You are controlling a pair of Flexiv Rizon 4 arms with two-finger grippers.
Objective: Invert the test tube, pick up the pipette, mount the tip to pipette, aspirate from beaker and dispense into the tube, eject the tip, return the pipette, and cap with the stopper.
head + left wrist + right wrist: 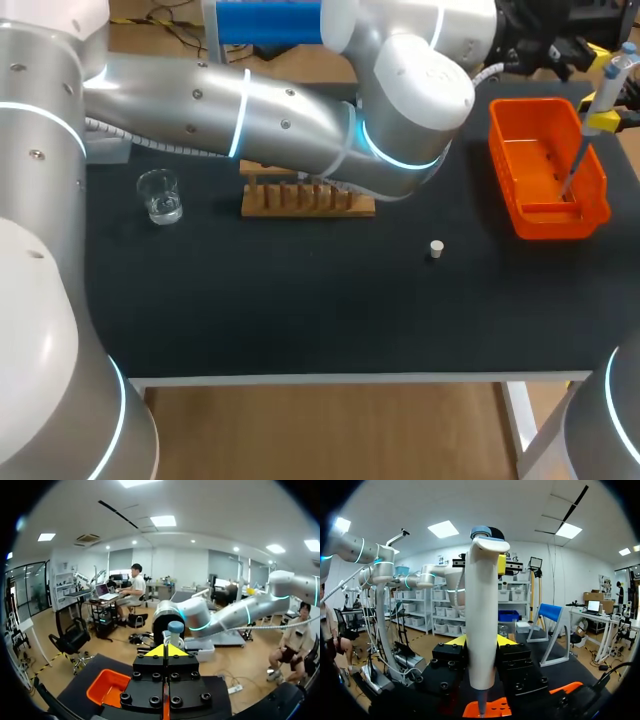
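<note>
My right tool (481, 642) is clenched on the white, blue-capped pipette (481, 605), its thin tip (570, 178) above the orange plastic bin (550, 222). I should keep it upright and centred so the ejected tip drops inside.

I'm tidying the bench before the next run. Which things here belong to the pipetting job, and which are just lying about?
Job: pipette, glass beaker, stopper.
Not named in the job: wooden rack, orange bin; probably supports, not strays.
</note>
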